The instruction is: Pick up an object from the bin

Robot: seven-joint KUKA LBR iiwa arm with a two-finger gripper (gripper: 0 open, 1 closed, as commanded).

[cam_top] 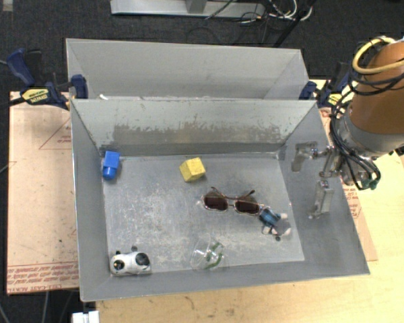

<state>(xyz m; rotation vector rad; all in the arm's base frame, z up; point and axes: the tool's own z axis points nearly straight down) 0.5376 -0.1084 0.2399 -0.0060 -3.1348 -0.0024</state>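
My gripper [310, 179] hangs over the bin's right sloping wall, open, with nothing between its two metal fingers. Nearest to it, down and to the left on the bin floor, is a small blue toy figure [273, 221]. Touching that figure's left side lies a pair of dark-lensed sunglasses [232, 202], flat on the floor. The gripper is apart from both and touches neither.
A yellow block [192, 169] lies near the back wall, a blue block [110, 165] in the back left corner. A white and black gadget [129, 262] and a clear plastic piece [209, 256] rest along the front edge. The arm comes in from the right.
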